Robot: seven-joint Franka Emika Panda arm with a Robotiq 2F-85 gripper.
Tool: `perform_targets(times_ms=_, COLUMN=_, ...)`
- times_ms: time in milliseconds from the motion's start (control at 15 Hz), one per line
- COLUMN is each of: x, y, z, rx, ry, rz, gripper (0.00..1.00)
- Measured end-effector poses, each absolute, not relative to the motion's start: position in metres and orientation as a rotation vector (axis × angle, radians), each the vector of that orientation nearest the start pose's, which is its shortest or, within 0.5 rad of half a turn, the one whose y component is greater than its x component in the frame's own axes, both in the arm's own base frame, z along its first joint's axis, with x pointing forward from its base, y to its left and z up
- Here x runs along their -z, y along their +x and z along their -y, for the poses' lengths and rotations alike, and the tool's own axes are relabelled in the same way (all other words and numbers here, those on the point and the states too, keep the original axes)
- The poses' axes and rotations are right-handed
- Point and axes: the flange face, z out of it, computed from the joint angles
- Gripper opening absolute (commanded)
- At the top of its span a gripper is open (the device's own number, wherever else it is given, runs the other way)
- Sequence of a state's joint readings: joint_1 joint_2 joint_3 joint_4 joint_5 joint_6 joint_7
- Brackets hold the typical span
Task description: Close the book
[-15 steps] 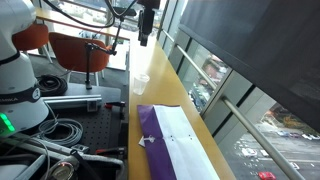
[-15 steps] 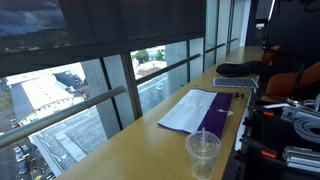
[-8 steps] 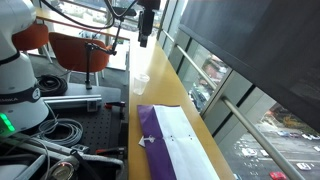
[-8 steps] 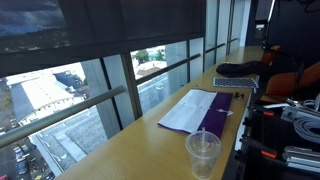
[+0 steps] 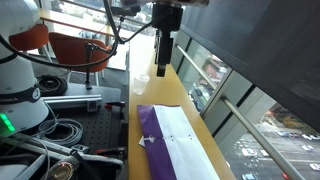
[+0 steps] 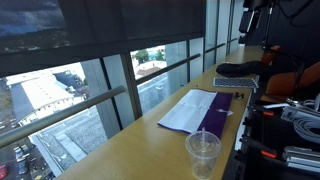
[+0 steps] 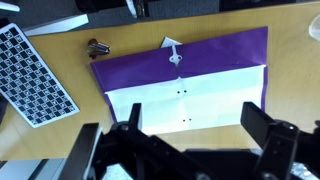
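One open book (image 7: 185,85), one plastic cup (image 6: 203,152)

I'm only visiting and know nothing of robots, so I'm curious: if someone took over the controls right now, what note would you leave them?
Tool: open, holding nothing, up in the air; the wrist view looks down on the book.
Book: lies open and flat on the counter, white page and purple cover showing.
Cup: stands on the counter, apart from the book.
Done: nothing yet; the book is untouched.
Left: lower the tool to the book, catch one side and fold it over until it is shut.
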State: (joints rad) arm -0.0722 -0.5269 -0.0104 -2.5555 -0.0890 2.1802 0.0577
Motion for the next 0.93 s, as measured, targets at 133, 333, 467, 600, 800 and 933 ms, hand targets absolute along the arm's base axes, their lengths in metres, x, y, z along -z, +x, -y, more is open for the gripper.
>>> perform_targets(times_ms=133, x=-0.453, y=0.41, z=0.069, rx=0.252, ry=-3.184, rz=-0.19, gripper=1.0)
perform_targets(times_ms=333, x=-0.448, y=0.444, z=0.1, rx=0.234, ry=-3.182, rz=-0.26, gripper=1.0)
perform_targets(times_ms=467, x=-0.443, y=0.472, z=0.115, rx=0.216, ry=-3.19, rz=-0.291, gripper=1.0)
perform_targets(times_ms=600, x=-0.434, y=0.502, z=0.133, rx=0.205, ry=-3.198, rz=-0.325, gripper=1.0)
perform_targets(times_ms=800, x=-0.416, y=0.542, z=0.164, rx=0.202, ry=-3.211, rz=-0.346, gripper=1.0)
perform_targets(times_ms=933, x=-0.402, y=0.565, z=0.183, rx=0.209, ry=-3.199, rz=-0.327, gripper=1.0)
